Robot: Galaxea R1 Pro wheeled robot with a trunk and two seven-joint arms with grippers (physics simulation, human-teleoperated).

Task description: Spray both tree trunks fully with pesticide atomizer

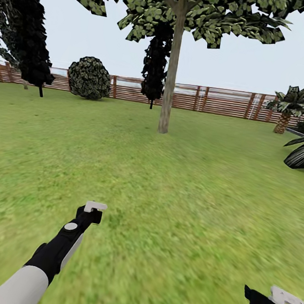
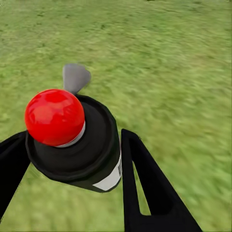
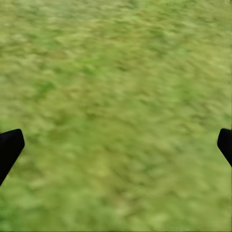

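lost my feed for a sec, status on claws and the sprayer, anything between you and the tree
Left claw shut on atomizer, red cap up. Right claw open, empty, over grass. Tree trunk dead ahead across open lawn; path clear.

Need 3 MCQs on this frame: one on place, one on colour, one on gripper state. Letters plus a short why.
1. Where does the tall bare tree trunk stand in the head view?
A. Ahead, near the middle, in front of the fence
B. At the far right edge beside the palm
C. Behind the fence

2. What colour is the ball-shaped top of the atomizer?
A. Blue
B. Red
C. Yellow

3. What state is the right gripper in?
A. Shut on the atomizer
B. Shut on nothing
C. Open over grass

Answers:
1 A: the trunk rises from the lawn near centre, with the slat fence behind it.
2 B: the left wrist view shows a red ball on the black body, held between the fingers of the left gripper.
3 C: its fingertips sit far apart with bare grass between them.
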